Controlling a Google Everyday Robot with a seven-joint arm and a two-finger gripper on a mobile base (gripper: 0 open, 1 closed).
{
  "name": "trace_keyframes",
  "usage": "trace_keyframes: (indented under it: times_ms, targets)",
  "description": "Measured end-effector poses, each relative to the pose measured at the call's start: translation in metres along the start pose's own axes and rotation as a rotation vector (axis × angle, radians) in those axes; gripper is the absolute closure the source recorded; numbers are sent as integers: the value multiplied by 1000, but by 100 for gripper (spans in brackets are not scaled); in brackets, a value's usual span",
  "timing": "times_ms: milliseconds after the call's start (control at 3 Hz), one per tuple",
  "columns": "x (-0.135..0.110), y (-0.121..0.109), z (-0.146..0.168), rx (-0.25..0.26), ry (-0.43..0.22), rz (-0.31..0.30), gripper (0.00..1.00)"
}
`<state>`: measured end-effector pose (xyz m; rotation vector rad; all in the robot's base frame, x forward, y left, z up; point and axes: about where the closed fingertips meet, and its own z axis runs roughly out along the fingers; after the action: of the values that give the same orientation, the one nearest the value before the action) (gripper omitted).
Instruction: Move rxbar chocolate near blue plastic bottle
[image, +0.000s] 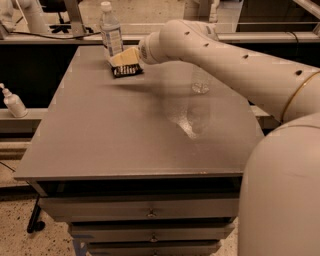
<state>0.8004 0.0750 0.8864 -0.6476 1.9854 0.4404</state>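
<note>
The rxbar chocolate (127, 70), a black wrapper with white text, lies flat on the grey table (125, 135) at its far edge. It is just in front of the blue plastic bottle (111, 31), which stands upright with a white cap and a blue-and-white label. My gripper (123, 58) is directly above the bar and right beside the bottle's base, clear of the bar's top. My white arm (225, 60) reaches in from the right.
A second clear bottle (200, 83) stands on the table's right side, partly hidden behind my arm. A white pump bottle (13, 102) sits on a lower shelf at the left. Drawers (150, 214) are under the table's front edge.
</note>
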Motion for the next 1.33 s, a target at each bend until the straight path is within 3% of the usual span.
trace_keyframes:
  times_ms: [667,1000,1333]
  targets:
    - [1,45,-49,-138,-92,-43,0]
    - [11,60,-74,-253,-134,-42,0]
    - [22,71,-108,-336,-139,-118,0]
